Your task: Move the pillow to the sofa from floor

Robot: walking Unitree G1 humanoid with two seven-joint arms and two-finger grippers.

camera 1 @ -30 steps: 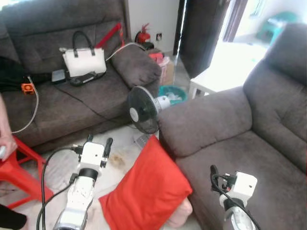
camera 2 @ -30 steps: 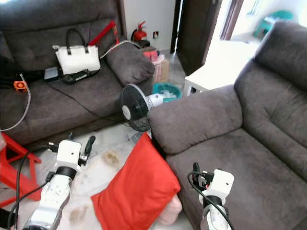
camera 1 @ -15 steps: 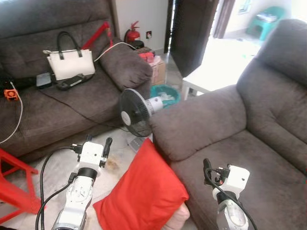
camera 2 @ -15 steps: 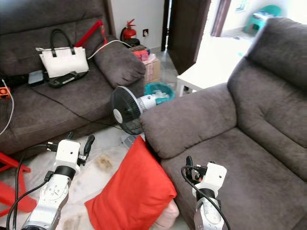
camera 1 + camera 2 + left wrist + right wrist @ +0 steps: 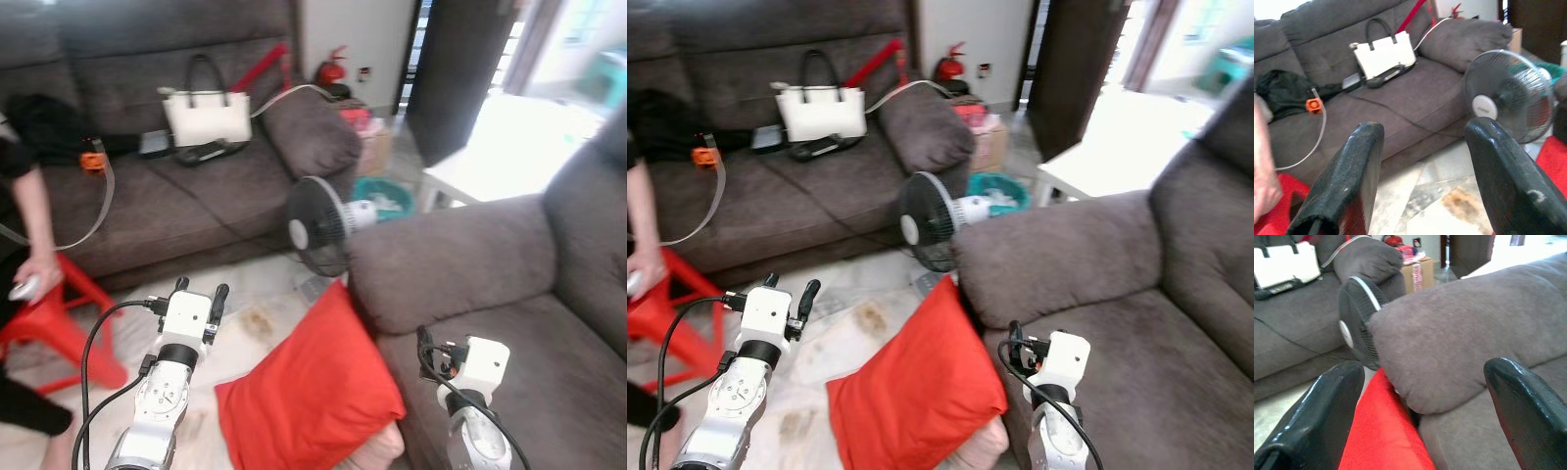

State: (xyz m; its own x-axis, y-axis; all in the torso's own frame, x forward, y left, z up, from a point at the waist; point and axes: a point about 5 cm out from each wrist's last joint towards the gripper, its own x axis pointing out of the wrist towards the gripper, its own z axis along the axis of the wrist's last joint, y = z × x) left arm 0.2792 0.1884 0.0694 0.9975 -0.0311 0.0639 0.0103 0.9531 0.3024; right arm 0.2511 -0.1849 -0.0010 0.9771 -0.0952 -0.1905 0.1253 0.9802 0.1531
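Camera view swung leftward; pillow (image 5: 309, 397) unmoved, on floor (image 5: 250, 294), leaning against sofa (image 5: 460, 284) front edge. Left gripper (image 5: 199, 290), right gripper (image 5: 1015, 335): jaws wide, empty. Step: approach. Next: reach down, grasp pillow.

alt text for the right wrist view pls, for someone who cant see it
A red pillow sits on the floor, leaning against the grey sofa's armrest, seen between the right gripper's two open black fingers. Behind stand a black fan and a second sofa holding a white handbag.
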